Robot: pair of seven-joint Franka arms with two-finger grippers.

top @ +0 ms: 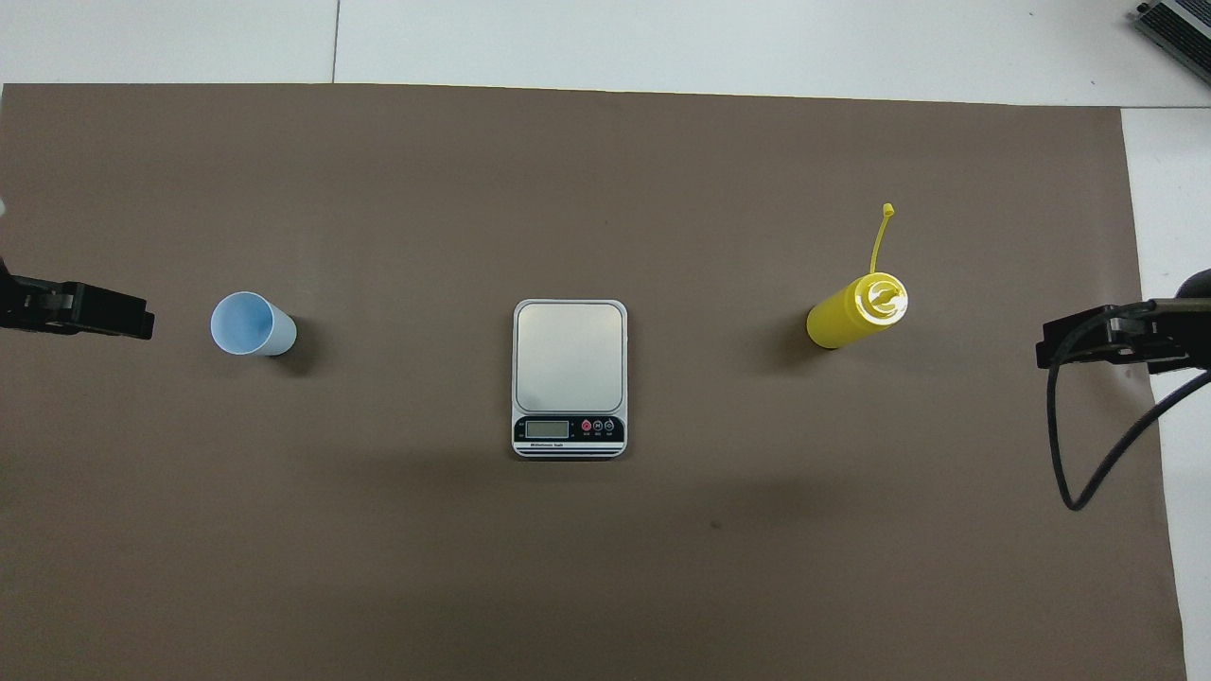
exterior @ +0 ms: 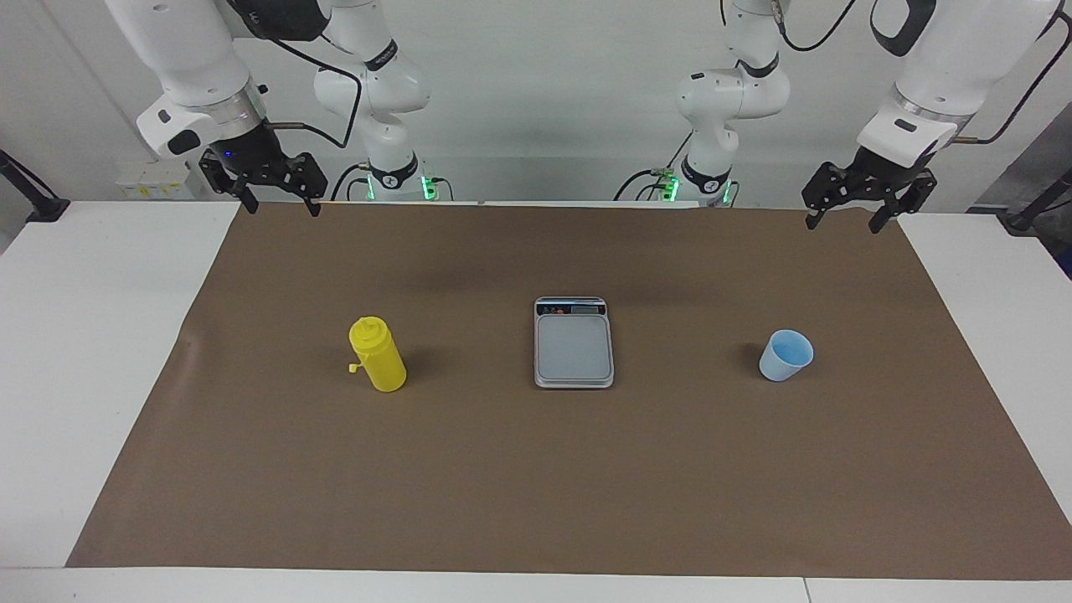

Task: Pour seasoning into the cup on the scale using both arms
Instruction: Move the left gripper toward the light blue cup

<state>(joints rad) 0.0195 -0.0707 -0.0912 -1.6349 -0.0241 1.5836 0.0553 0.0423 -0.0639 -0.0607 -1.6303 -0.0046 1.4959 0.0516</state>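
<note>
Three things stand in a row on our brown mat (exterior: 536, 486) over the counter (exterior: 84, 352): seasoning (exterior: 378, 356), scale (exterior: 574, 343) and cup (exterior: 785, 355), all well apart. Our right gripper (exterior: 280, 201) hangs with jaws spread and empty at the mat's edge by our bases; the seasoning stands upright nearest it. Our left gripper (exterior: 850, 216) hangs the same way, empty, at its own end, and the cup is the thing nearest it. Both arms wait.

Two white jointed arms, glossy rounded housings, black joint bands, green-lit bases. Black cables loop along each. Black skeletal left gripper (exterior: 847, 218) and right gripper (exterior: 280, 203).
</note>
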